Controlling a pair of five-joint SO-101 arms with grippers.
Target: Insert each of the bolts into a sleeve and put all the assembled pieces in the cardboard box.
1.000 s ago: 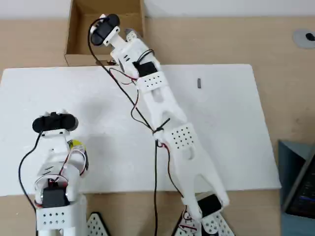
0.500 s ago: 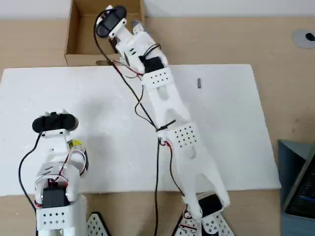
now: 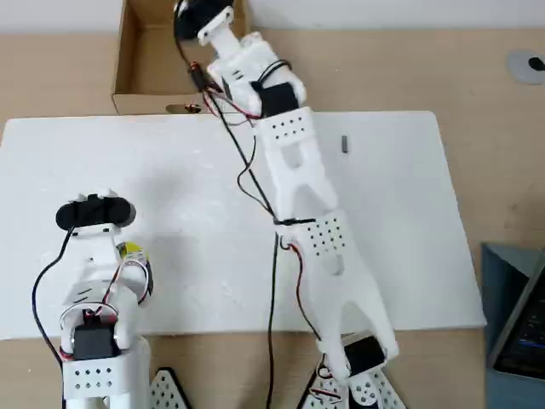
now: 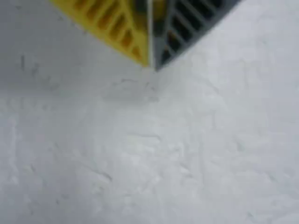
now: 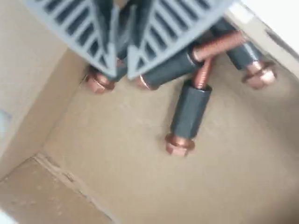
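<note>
The right hand (image 5: 121, 72) hangs inside the cardboard box (image 5: 131, 186), its fingers drawn close on an assembled piece (image 5: 98, 80) (only the copper bolt head and a bit of dark sleeve peek out at the tips). That piece sits between the fingertips, its long axis seemingly crosswise to them, just above the box floor and near a wall. 3 finished pieces (image 5: 189, 109) lie beside it. Letting go looks like all that's needed. The left hand (image 4: 150, 64), pressed together and empty, hangs well apart over the white mat (image 4: 140, 163).
</note>
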